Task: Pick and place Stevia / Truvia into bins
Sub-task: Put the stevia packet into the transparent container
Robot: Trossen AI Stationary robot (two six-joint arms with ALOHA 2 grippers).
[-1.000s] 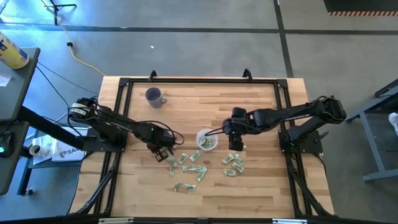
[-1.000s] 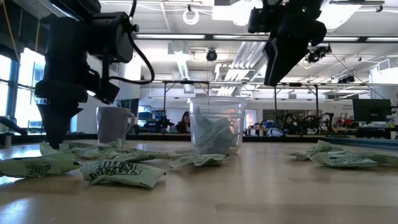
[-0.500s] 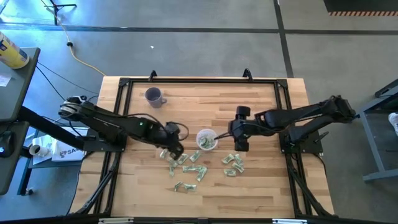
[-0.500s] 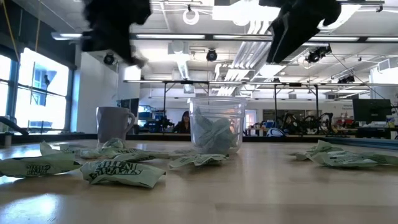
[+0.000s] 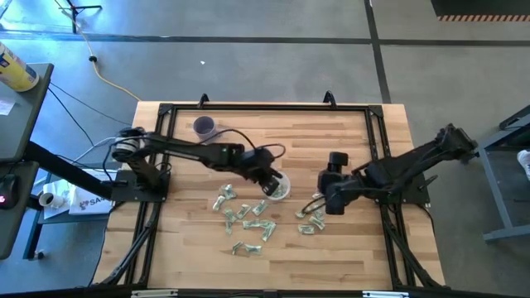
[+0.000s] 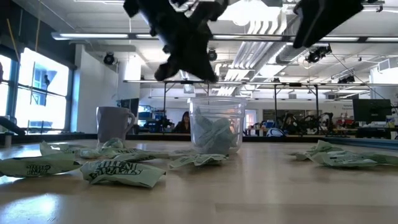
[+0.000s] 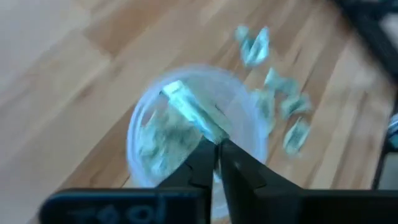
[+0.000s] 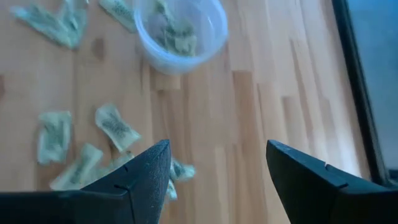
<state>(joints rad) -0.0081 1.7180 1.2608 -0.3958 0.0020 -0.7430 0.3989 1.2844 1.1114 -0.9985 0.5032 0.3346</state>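
A clear plastic cup (image 5: 277,186), the bin, stands mid-table with several pale green Stevia sachets inside (image 8: 177,34). My left gripper (image 7: 216,144) hangs over the cup's mouth (image 7: 143,124), its fingers close together on one sachet (image 7: 189,111). More sachets lie loose on the wood near the cup (image 5: 244,217) and to its right (image 5: 310,220). My right gripper (image 8: 217,163) stands open above that right-hand group, nothing between its fingers. My left gripper pinches one end of the sachet (image 7: 210,132) between its two fingertips. The fingers slant down from the table's left side. The rest of the sachet sticks out past the tips, lifted clear, above the cup's opening.
A purple mug (image 5: 204,127) stands at the far left of the table. A black frame (image 5: 265,106) runs along the table's edges. Bare wood lies beyond the cup toward the far edge and along the near edge.
My left gripper has risen from the loose sachets left of the cup and swung right to above the cup, tipping from straight down to a slant, carrying a sachet. My right gripper has drawn back from the cup toward the table's near right, staying open.
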